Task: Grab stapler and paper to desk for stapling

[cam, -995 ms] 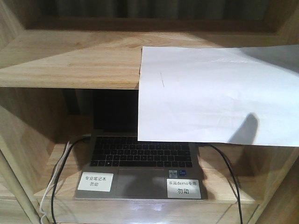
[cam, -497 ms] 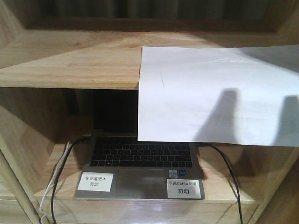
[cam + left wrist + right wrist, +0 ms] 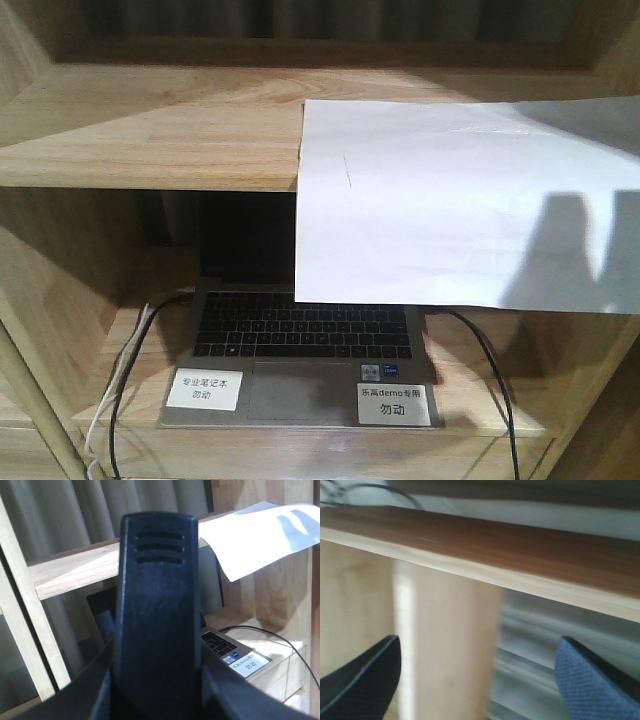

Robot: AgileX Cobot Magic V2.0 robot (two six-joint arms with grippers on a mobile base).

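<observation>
Two labels (image 3: 392, 404) on the laptop (image 3: 300, 335) end in 勿动; right gripper (image 3: 477, 680) gapes wide, left gripper (image 3: 155, 620) is closed.

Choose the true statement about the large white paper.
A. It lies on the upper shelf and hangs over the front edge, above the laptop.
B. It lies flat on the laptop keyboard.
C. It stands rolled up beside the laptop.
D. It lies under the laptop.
A: the paper rests on the shelf, and its front part droops past the edge in front of the laptop screen.
</observation>
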